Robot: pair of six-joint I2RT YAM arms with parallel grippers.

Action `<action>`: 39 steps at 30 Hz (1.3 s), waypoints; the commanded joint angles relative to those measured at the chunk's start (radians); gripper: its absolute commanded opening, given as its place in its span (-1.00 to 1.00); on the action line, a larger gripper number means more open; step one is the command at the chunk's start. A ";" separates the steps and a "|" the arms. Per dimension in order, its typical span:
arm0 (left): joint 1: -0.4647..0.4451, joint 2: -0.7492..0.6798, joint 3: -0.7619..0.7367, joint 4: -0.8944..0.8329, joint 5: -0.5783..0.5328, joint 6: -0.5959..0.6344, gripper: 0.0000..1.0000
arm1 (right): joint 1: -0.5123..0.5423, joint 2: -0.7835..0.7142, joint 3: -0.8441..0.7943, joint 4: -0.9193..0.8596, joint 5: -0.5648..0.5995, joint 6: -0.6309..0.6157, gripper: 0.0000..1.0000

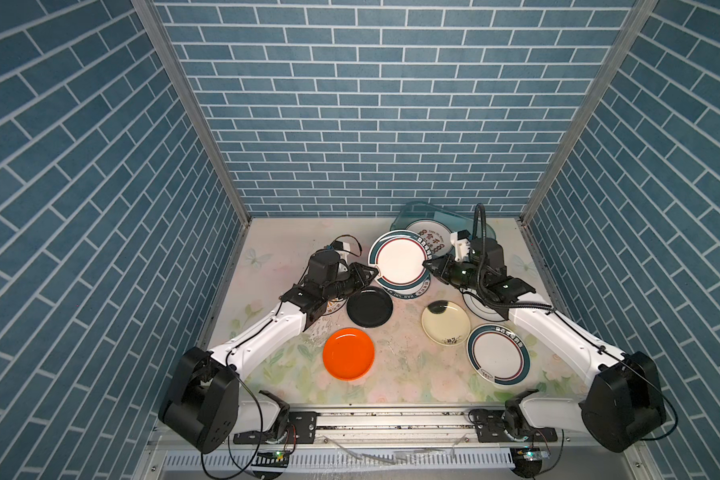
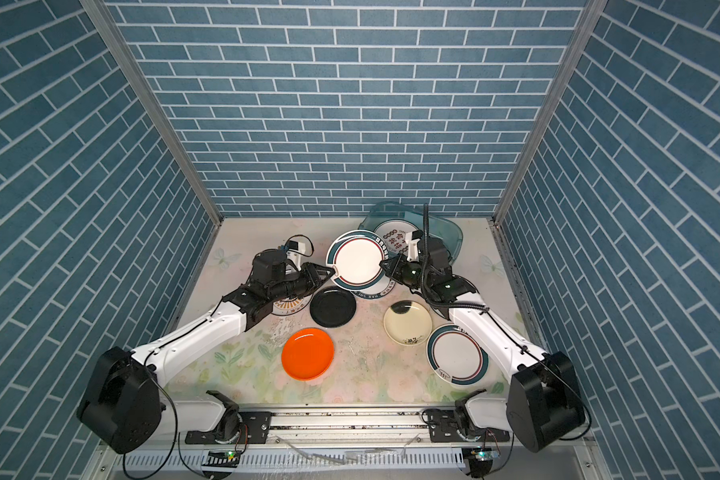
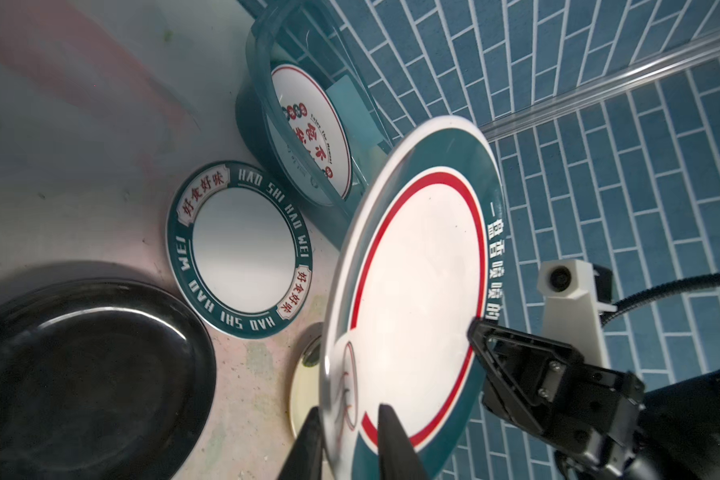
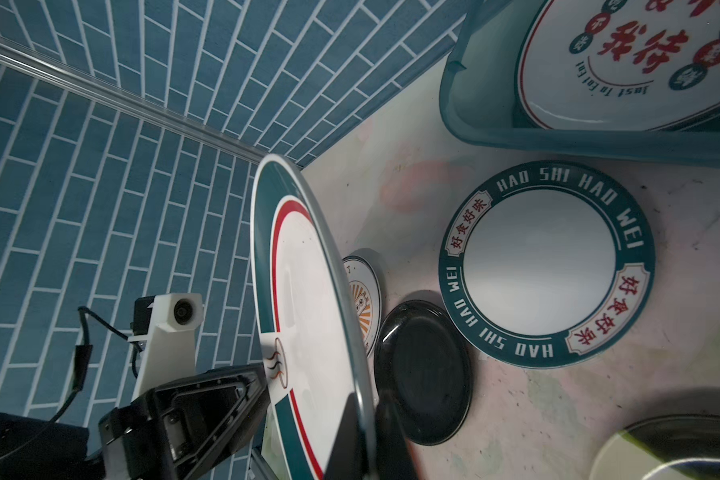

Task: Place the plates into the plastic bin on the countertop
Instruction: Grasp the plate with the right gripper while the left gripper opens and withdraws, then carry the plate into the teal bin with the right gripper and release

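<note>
Held plate: a white round plate with a teal rim band and a red ring point(image 1: 400, 259) point(image 2: 356, 262) point(image 3: 416, 291) point(image 4: 304, 291) was held clear of the flat pale rose-printed countertop point(image 1: 400, 365) point(image 2: 362, 365), between the two arms and near the bin's front-left corner.
Facing: its white face was turned upward, so it was shown as a near circle in both top views. The break in the band with the small steam mark was pointed at the left gripper, and the printed characters were set on the right gripper's side.
Grip line: the line between the two gripped edges was laid left to right across both top views.
Left gripper: the left gripper point(image 1: 374, 272) point(image 2: 331, 272) point(image 3: 348, 409) was placed at the plate's left edge, with its fingers parted wider than the rim passing between them.
Right gripper: the right gripper point(image 1: 427, 264) point(image 2: 385, 262) point(image 4: 366, 399) was clamped on the opposite edge, with the rim pinched between its fingers.
Bin: a translucent teal-blue rectangular plastic bin point(image 1: 445, 212) point(image 2: 452, 232) point(image 3: 258, 104) point(image 4: 516, 137) was set at the back of the countertop, right of centre. Its long axis was laid left to right, with the right end slightly nearer the front. A white round plate with red characters point(image 1: 429, 239) point(image 4: 641, 62) was lying inside it.
Beneath: a white round plate with a teal band lettered HAO SHI HAO WEI point(image 1: 416, 291) point(image 3: 242, 249) point(image 4: 545, 266) was laid flat on the countertop, partly covered in the top views by the held plate.
Also on the countertop: a black round plate point(image 1: 369, 307), an orange round plate point(image 1: 348, 354), a cream round plate with a black blot point(image 1: 445, 322) and a second teal-banded white plate point(image 1: 498, 354) were laid flat and apart from one another.
</note>
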 commanded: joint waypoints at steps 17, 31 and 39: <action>0.060 -0.346 -0.057 -0.289 -0.393 0.292 0.99 | -0.224 0.176 0.257 -0.111 0.061 -0.001 -1.00; 0.070 -0.374 -0.050 -0.344 -0.417 0.400 0.99 | -0.278 0.501 0.729 -0.381 0.313 -0.153 -1.00; 0.070 -0.354 -0.075 -0.201 -0.250 0.457 0.99 | -0.301 0.710 0.882 -0.365 0.189 -0.078 -1.00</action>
